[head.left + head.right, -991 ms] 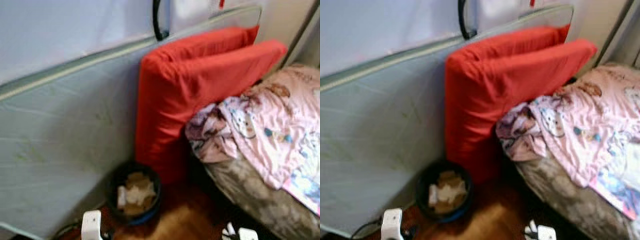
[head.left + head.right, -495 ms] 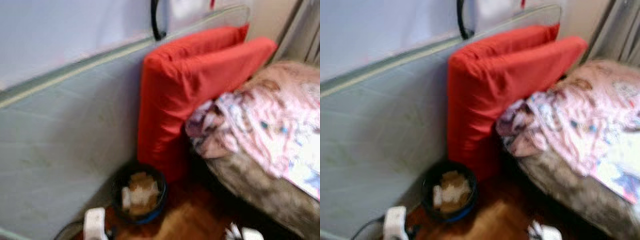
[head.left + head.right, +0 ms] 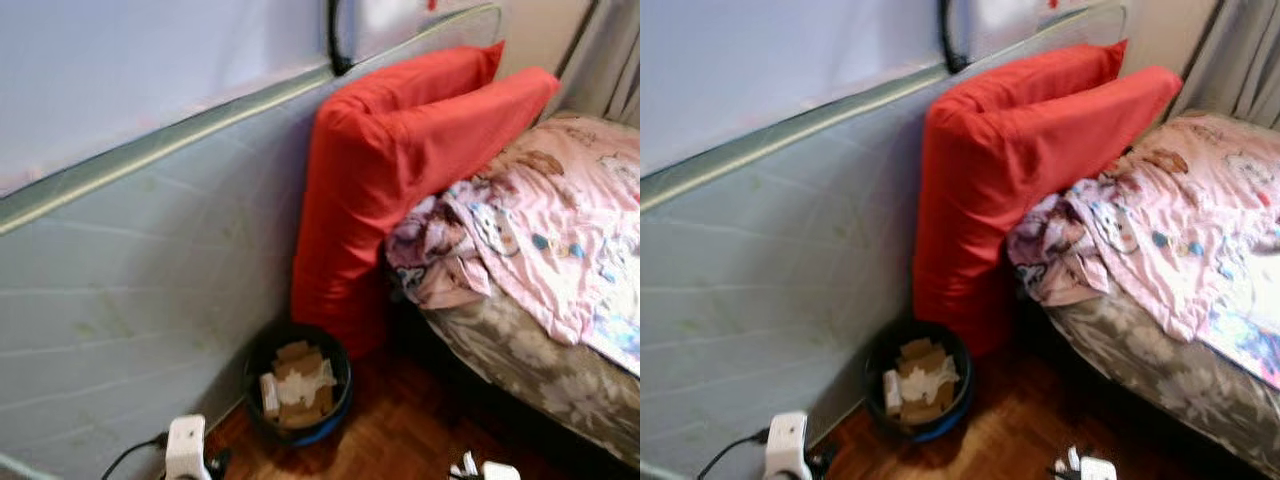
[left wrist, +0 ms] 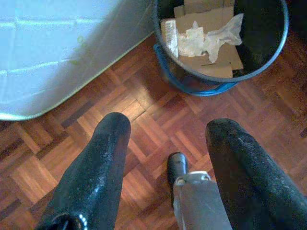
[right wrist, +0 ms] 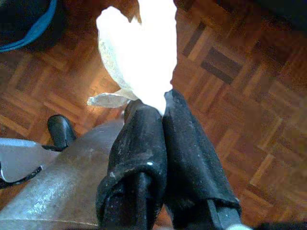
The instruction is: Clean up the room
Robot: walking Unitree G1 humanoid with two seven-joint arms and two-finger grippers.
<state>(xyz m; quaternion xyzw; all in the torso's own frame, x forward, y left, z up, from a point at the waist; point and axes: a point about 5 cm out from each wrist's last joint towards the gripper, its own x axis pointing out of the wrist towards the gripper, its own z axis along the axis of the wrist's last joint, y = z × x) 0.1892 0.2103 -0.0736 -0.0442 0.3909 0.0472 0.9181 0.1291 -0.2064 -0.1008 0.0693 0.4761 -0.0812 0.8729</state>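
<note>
A dark round trash bin [image 3: 343,398] with a blue base stands on the parquet floor, between a leaning mattress and the red cushions. It holds cardboard scraps and crumpled white paper [image 4: 206,36]. My left gripper [image 4: 170,127] hangs open above the floor, just short of the bin [image 4: 192,84], with nothing between its fingers. My right gripper [image 5: 160,108] is shut on a crumpled white paper wad [image 5: 139,52], held over the floor; the bin's blue edge [image 5: 26,36] shows off to one side.
A grey mattress [image 3: 150,260] leans against the wall on the left. Two red cushions [image 3: 400,170] stand against the bed [image 3: 530,370], which carries a pink patterned blanket [image 3: 560,230]. My own foot [image 4: 192,191] is on the floor under the left gripper.
The camera has shifted, so the bin and cushions sit slightly further right and the picture is sharper. Nothing in the room has moved.
</note>
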